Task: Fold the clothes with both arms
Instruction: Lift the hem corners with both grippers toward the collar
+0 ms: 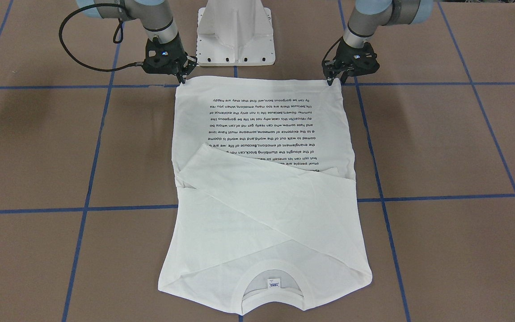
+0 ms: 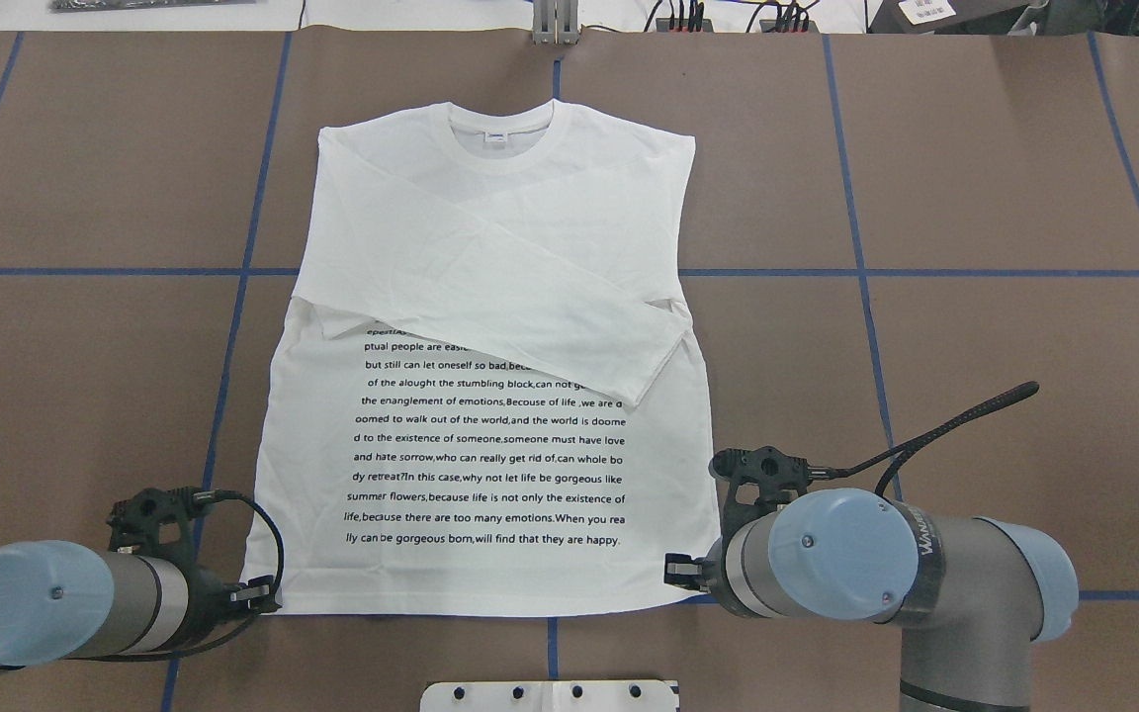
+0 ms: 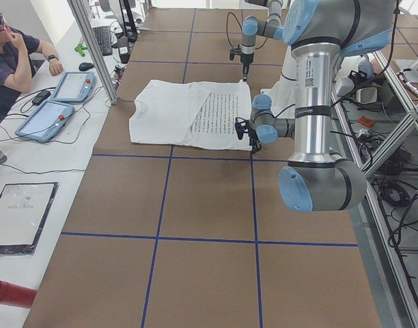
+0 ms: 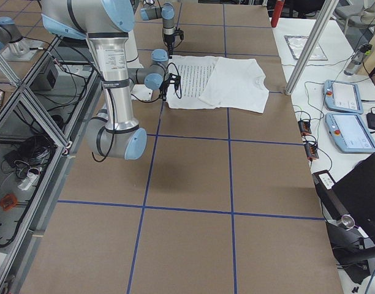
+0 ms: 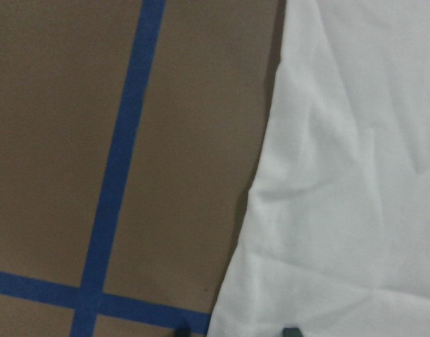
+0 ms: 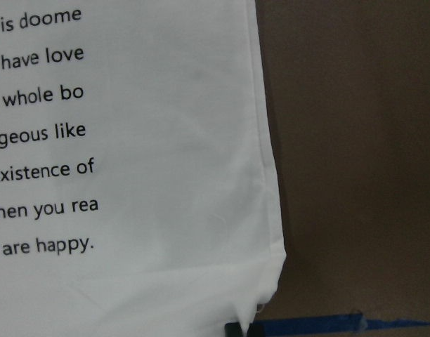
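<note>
Bare brown table [image 2: 975,198] stretches wide on both sides of the T-shirt [image 2: 490,297]. Just behind its hem, the white pedestal [image 1: 235,36] stands between the left gripper [image 1: 335,80] and the right gripper [image 1: 181,77].

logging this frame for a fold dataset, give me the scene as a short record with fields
shirt: white, long-sleeved, flat on the table, text side up
sleeves: both folded across the chest
collar: on the side far from the robot
left gripper: at a hem corner, open, fingertips on either side of the shirt's edge
right gripper: at the other hem corner, shut on the fabric
body fold: not yet begun
</note>
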`<action>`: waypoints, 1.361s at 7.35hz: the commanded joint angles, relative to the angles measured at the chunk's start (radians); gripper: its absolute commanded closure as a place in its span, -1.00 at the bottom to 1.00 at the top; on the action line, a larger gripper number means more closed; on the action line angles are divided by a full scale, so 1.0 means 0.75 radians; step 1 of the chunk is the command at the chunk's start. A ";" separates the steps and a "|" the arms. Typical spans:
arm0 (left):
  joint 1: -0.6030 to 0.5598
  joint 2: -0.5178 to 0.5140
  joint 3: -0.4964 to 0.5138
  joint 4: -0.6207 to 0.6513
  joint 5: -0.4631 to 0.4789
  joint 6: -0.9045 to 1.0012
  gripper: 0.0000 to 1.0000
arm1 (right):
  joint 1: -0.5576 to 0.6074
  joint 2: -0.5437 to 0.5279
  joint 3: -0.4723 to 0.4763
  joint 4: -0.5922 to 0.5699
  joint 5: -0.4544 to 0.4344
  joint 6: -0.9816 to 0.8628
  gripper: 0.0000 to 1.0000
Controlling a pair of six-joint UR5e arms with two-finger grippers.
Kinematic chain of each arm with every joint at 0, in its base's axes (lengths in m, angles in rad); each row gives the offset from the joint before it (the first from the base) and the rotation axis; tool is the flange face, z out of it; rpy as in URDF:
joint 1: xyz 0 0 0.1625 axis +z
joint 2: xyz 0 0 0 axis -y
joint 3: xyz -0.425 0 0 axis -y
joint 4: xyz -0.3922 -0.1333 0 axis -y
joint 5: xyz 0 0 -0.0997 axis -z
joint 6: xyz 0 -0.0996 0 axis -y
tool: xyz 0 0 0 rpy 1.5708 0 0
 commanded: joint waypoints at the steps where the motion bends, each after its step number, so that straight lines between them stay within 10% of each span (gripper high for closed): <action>1: 0.001 -0.004 -0.003 0.000 -0.002 0.000 0.81 | 0.001 -0.001 0.000 0.000 0.000 0.000 1.00; 10: -0.032 -0.096 -0.230 0.186 -0.084 0.006 1.00 | 0.119 -0.048 0.108 -0.067 0.065 -0.012 1.00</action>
